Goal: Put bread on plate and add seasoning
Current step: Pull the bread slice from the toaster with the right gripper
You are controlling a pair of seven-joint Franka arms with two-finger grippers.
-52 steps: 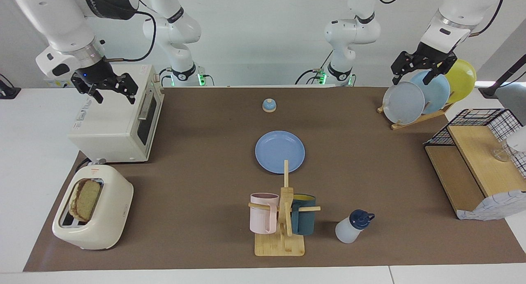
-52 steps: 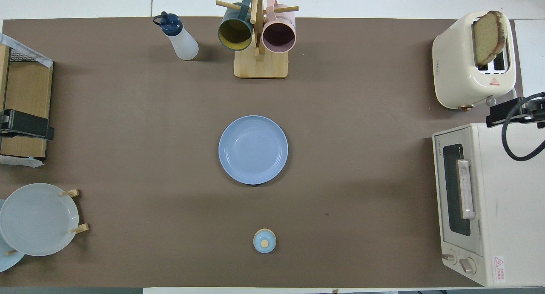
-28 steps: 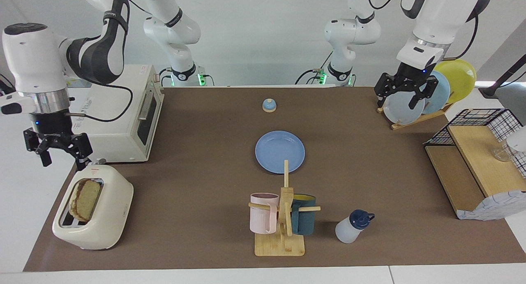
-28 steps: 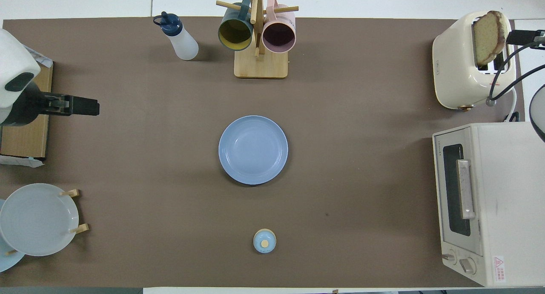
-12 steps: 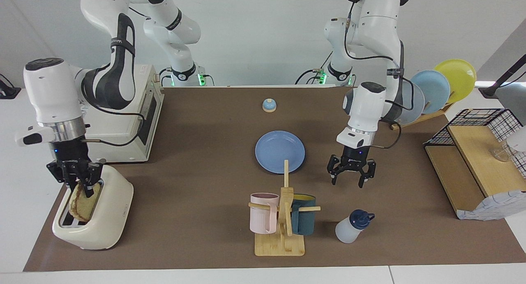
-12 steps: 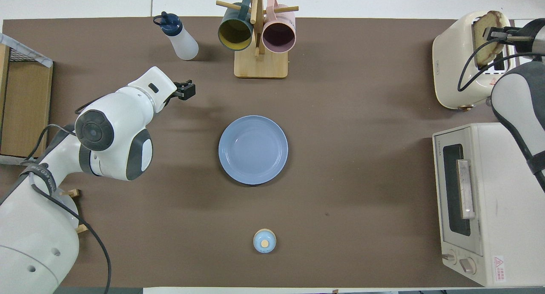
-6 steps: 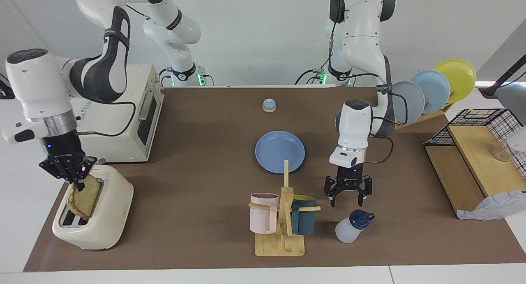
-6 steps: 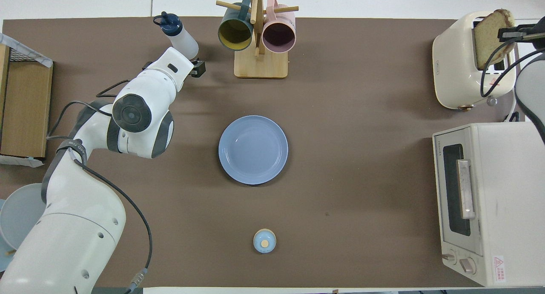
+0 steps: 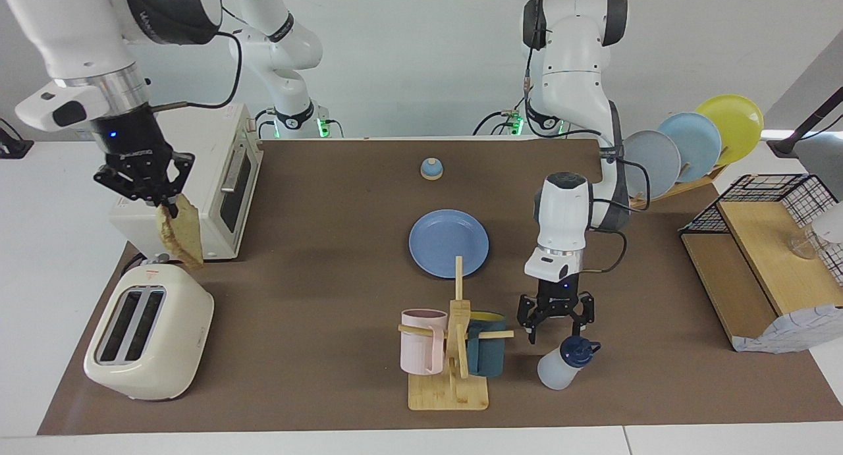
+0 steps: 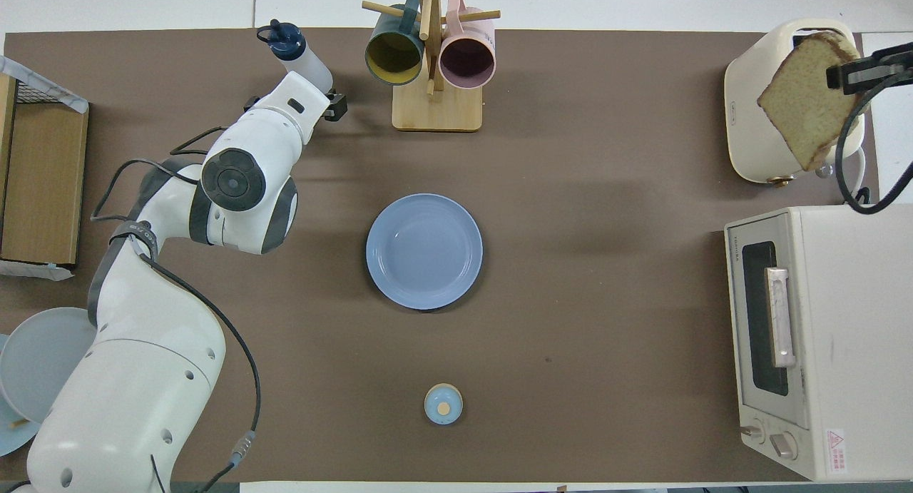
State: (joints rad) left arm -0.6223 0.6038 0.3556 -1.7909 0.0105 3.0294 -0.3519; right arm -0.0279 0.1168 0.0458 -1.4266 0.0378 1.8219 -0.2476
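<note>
The bread [image 9: 181, 234] hangs in the air above the toaster, clear of its slots, with my right gripper [image 9: 168, 205] shut on its top edge; from overhead the bread [image 10: 806, 100] covers part of the toaster. The blue plate [image 9: 448, 243] lies bare mid-table. The seasoning [image 9: 565, 364], a whitish bottle with a navy cap, stands beside the mug rack toward the left arm's end. My left gripper [image 9: 556, 328] hovers open just beside the bottle and does not touch it. From overhead, its wrist hides only the lower end of the seasoning [image 10: 289, 42].
The cream toaster [image 9: 148, 333] stands with both slots vacant, and a toaster oven [image 9: 191, 191] sits nearer the robots. A wooden mug rack [image 9: 454, 349] holds two mugs. There is a small bell [image 9: 431, 169], a rack of plates [image 9: 685, 149] and a wire shelf [image 9: 757, 257].
My right gripper has pulled the bread up out of the toaster. My left gripper has come down closer to the seasoning bottle.
</note>
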